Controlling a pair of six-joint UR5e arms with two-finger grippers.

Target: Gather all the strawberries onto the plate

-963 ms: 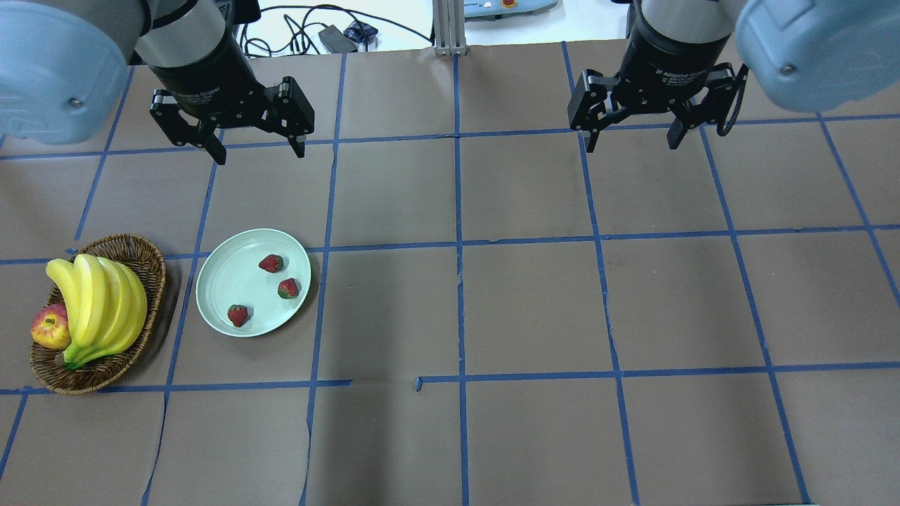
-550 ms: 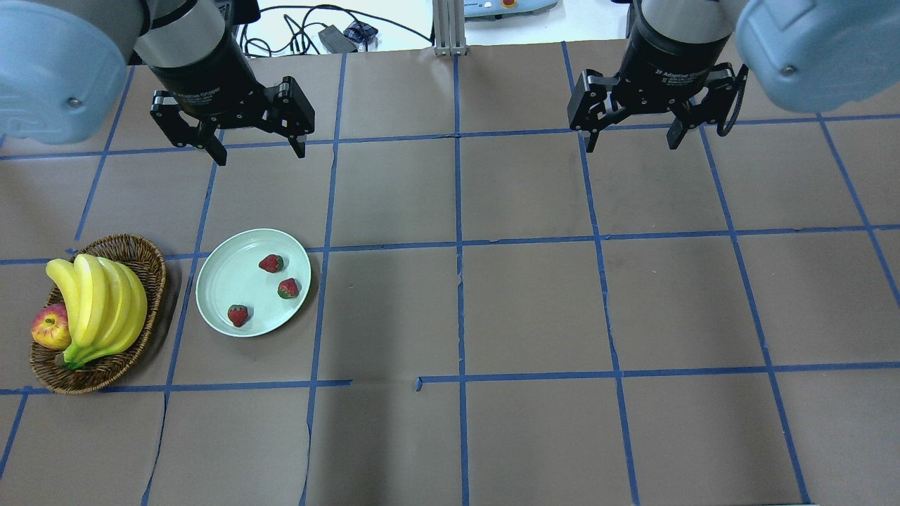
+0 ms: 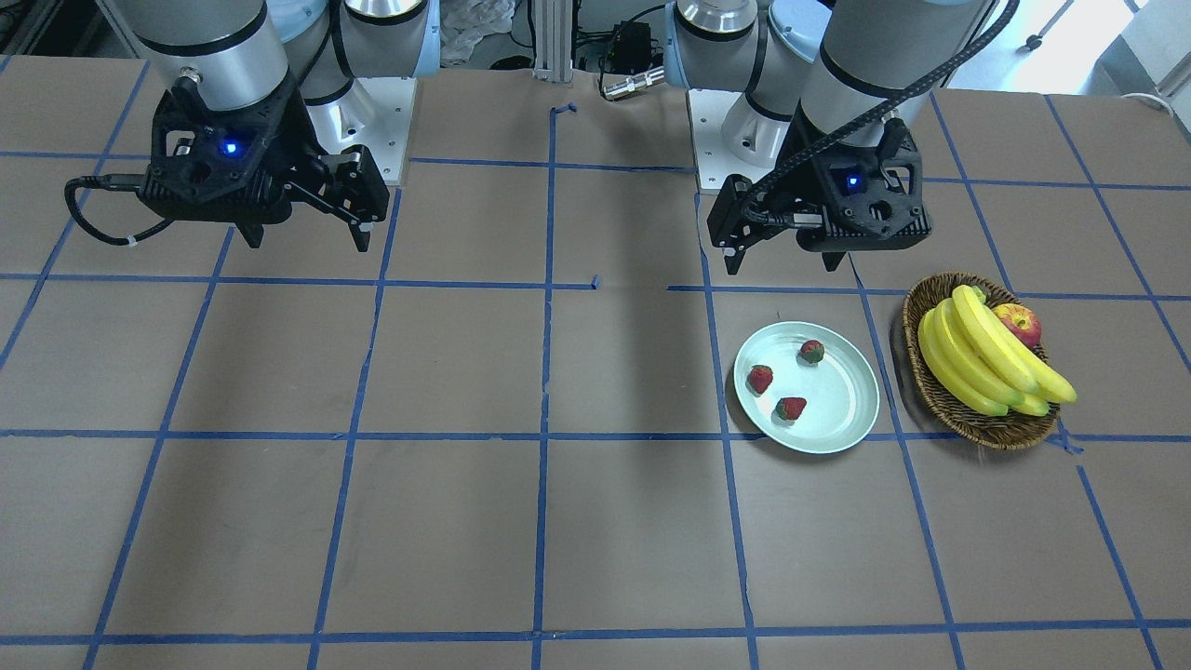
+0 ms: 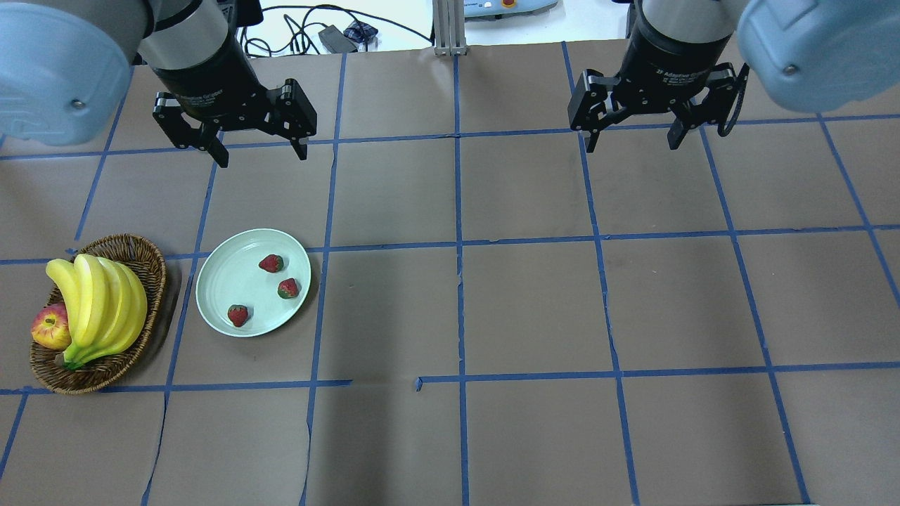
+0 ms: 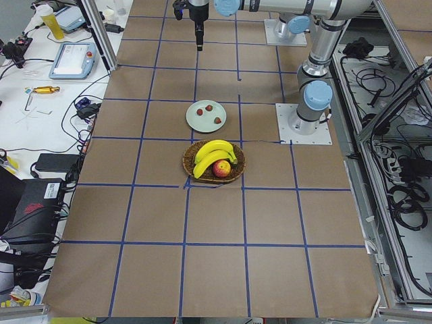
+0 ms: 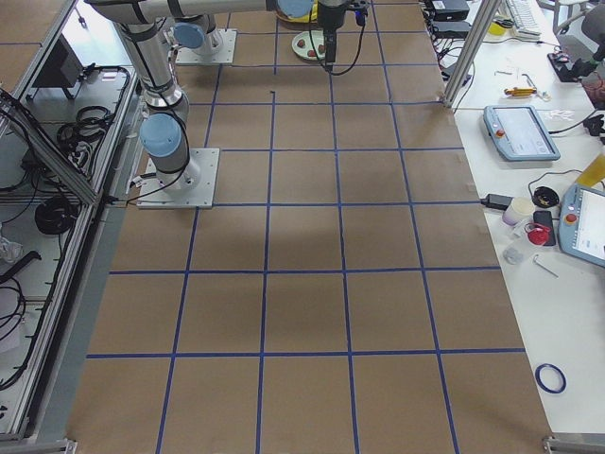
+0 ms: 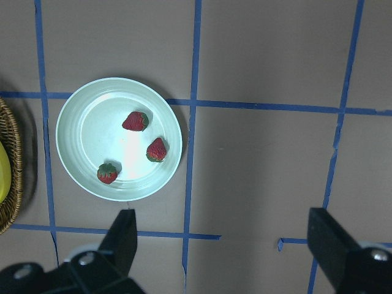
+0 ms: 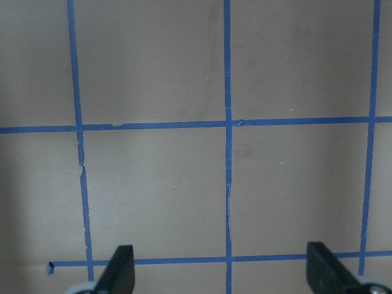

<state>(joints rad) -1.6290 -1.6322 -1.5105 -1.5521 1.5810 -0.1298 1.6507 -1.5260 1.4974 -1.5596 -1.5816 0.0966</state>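
Note:
Three small red strawberries (image 4: 271, 263) (image 4: 287, 288) (image 4: 238, 315) lie apart inside the pale mint-green plate (image 4: 221, 281) on the table's left side. They also show in the front view (image 3: 811, 351) and the left wrist view (image 7: 135, 121). My left gripper (image 4: 260, 149) is open and empty, raised high above the table behind the plate. My right gripper (image 4: 629, 138) is open and empty, raised above bare brown paper on the right. In the front view the left gripper (image 3: 783, 262) is above the plate (image 3: 847, 400) and the right gripper (image 3: 307, 237) is far left.
A brown wicker basket (image 4: 144, 256) with a bunch of bananas (image 4: 98, 306) and a red-yellow apple (image 4: 49, 327) stands just left of the plate. Blue tape lines grid the brown paper tabletop. Cables and equipment lie beyond the far edge.
The left gripper has shifted very slightly to the right. The strawberries, plate and right gripper have not moved.

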